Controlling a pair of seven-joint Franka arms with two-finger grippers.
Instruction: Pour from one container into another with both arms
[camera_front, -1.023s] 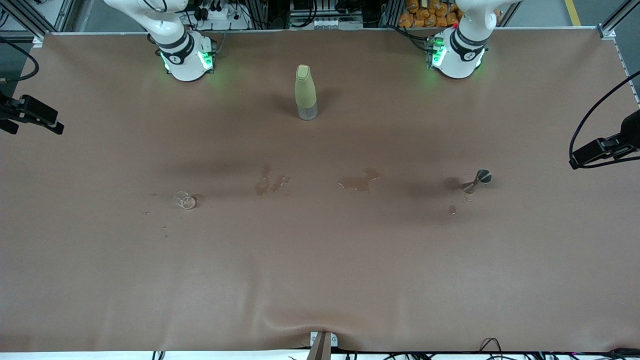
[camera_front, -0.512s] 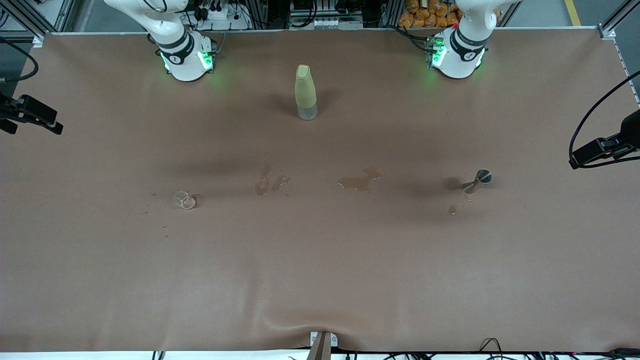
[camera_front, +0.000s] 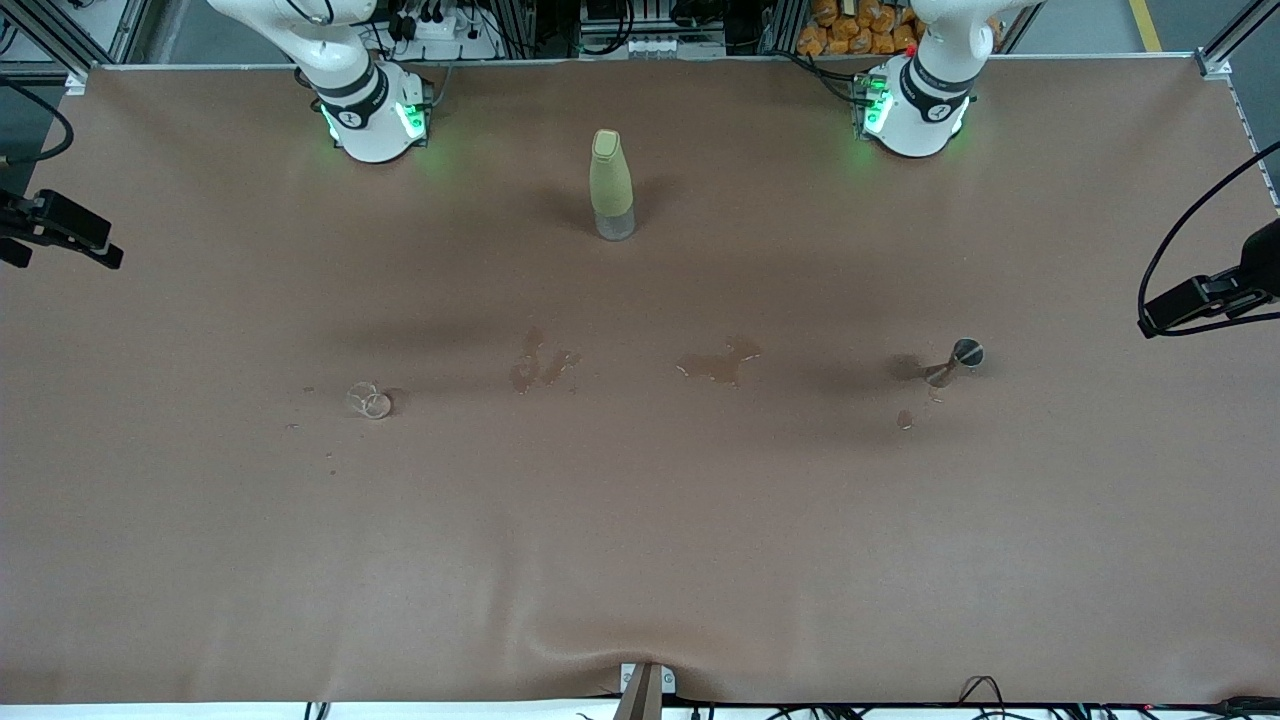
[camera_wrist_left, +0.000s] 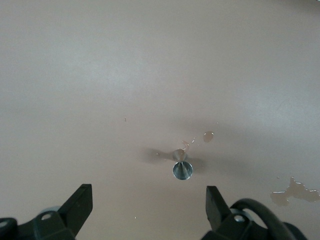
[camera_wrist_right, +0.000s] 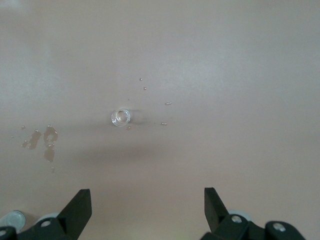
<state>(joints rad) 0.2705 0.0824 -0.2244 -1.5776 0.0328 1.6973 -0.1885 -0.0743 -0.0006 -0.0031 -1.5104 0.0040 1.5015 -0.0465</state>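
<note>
Nothing on the desk (camera_front: 640, 520) has shifted in the last second. Left hand (camera_wrist_left: 149, 206) hangs open high over the metal jigger (camera_wrist_left: 182, 168); right hand (camera_wrist_right: 147, 209) hangs open over the small glass (camera_wrist_right: 120, 117). Neither container is gripped yet, so pouring hasn't begun.

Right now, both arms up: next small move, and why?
Probably lower the left gripper onto the metal jigger: it stands upright under the open jaws, untouched. The right gripper waits open over the clear glass.
</note>
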